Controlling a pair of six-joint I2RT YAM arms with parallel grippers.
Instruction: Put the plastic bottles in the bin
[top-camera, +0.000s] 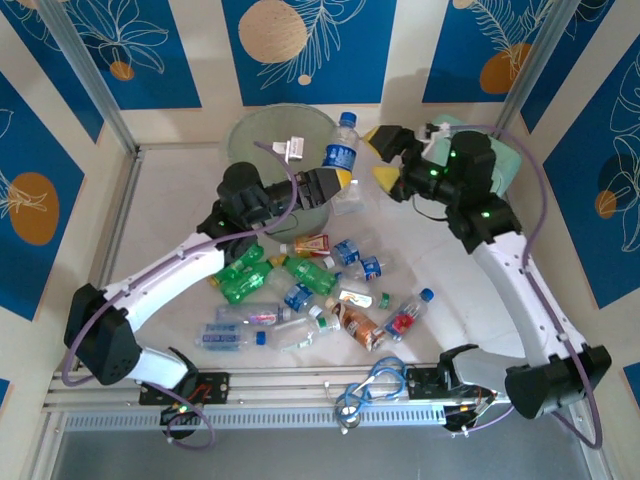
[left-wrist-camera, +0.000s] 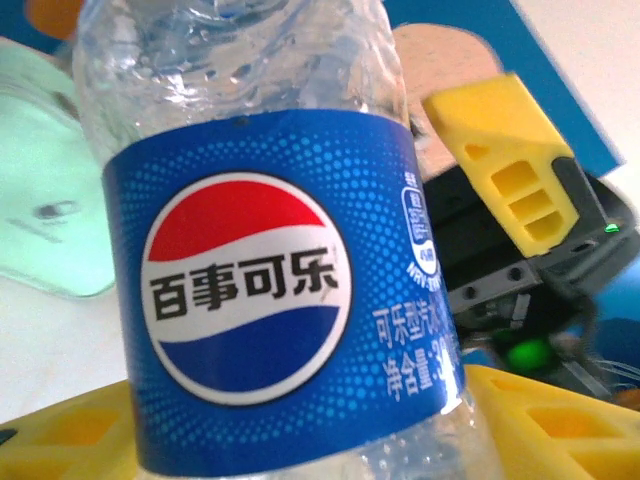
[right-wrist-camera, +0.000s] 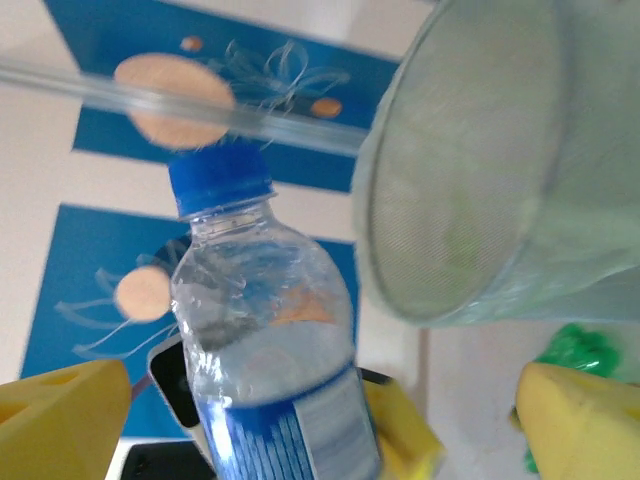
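A clear plastic bottle (top-camera: 341, 150) with a blue label and blue cap stands upright in the air beside the bin (top-camera: 262, 140), a tall pale-green translucent bucket. My left gripper (top-camera: 338, 183) is shut on its lower body, and the label (left-wrist-camera: 270, 300) sits between the yellow fingers (left-wrist-camera: 60, 435). My right gripper (top-camera: 386, 158) stands open just right of the bottle, its yellow fingers (right-wrist-camera: 60, 420) wide apart and clear of the bottle (right-wrist-camera: 270, 330). The bin's rim (right-wrist-camera: 400, 170) is near. Several more plastic bottles (top-camera: 310, 275) lie heaped on the table.
A mint-green soft case (top-camera: 510, 165) lies behind my right arm at the back right. The heap of clear, green and brown bottles spreads across the table's middle toward the front rail (top-camera: 320, 385). Walls close in the table on three sides.
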